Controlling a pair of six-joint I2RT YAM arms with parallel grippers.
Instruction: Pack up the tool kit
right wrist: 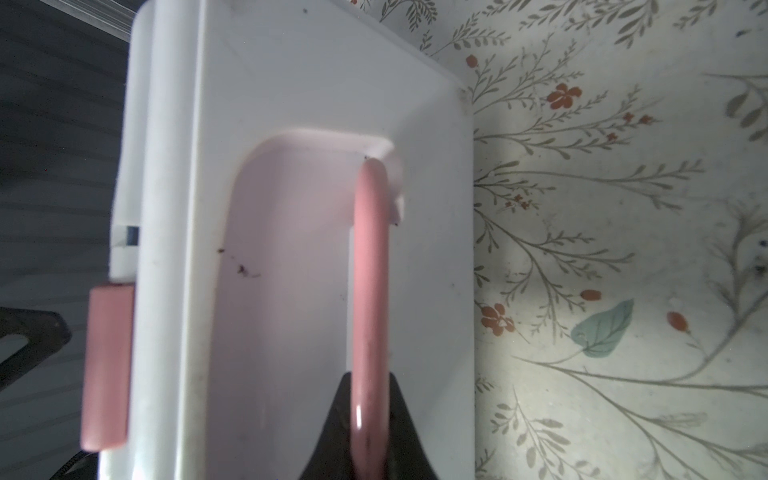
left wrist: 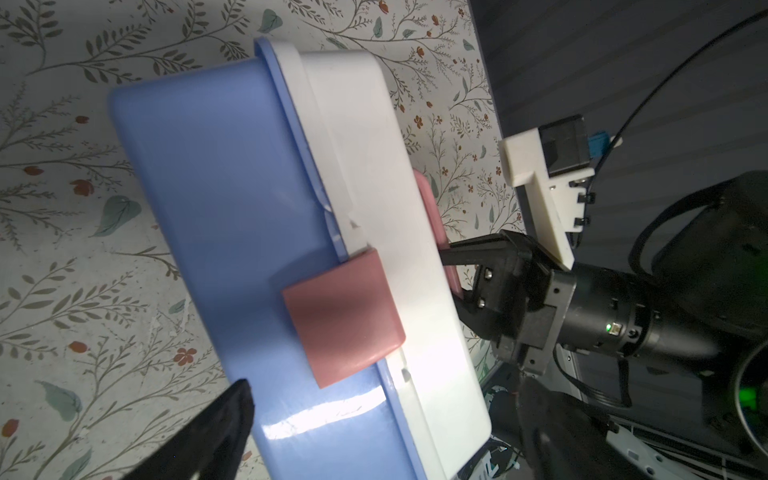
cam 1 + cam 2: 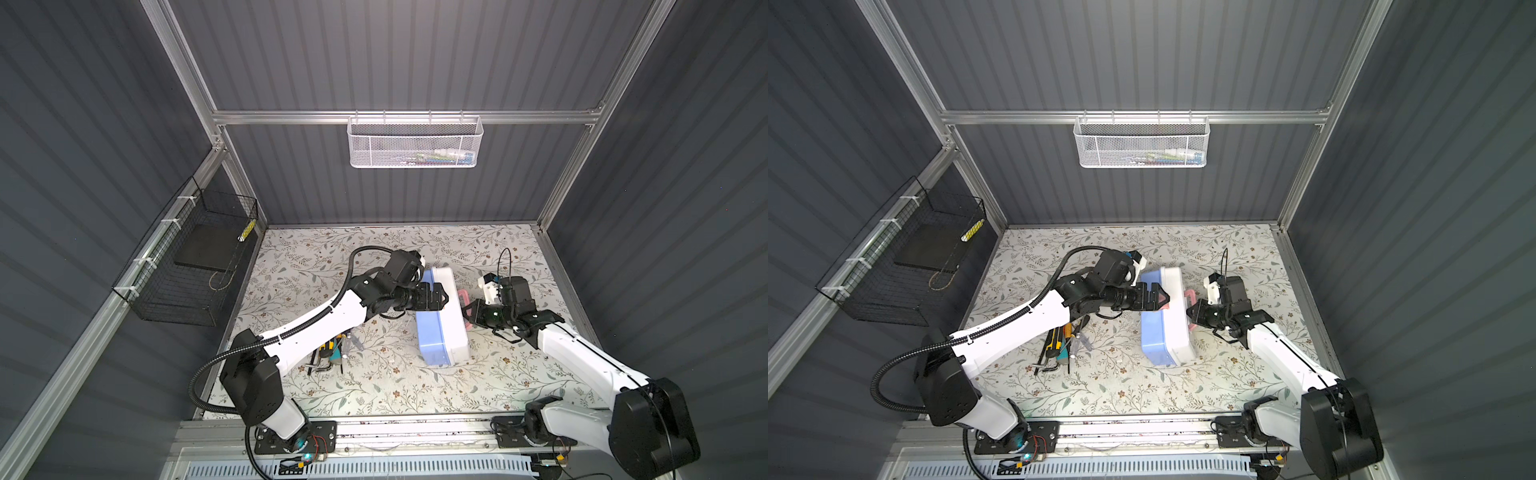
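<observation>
A white perforated-metal basket (image 3: 382, 145) hangs from the far aluminium rail (image 3: 291, 117), with a few small, indistinct items lying in its right end. On the left wall a black wire basket (image 3: 174, 307) holds a flat black slab (image 3: 203, 245) and a small yellow-and-white stick (image 3: 248, 229). A floral-printed tabletop (image 3: 395, 382) lies between the dark grey ribbed walls (image 3: 395, 54).

Surface (image 3: 395, 386): flat, covered in a pale floral and leaf print. Two groups rest on it.

Item one, about mid-surface: a rectangular case (image 3: 432, 332) tipped onto a long side. Its blue base faces left and its white lid faces right, and a pink latch (image 2: 345, 320) bridges the two.

Item two, left of the case and apart from it: a loose pile of hand tools (image 3: 1059, 345). It includes black hex keys (image 3: 1046, 368) and a yellow-and-black knife (image 3: 1054, 338). The pile is partly hidden in both top views.
</observation>
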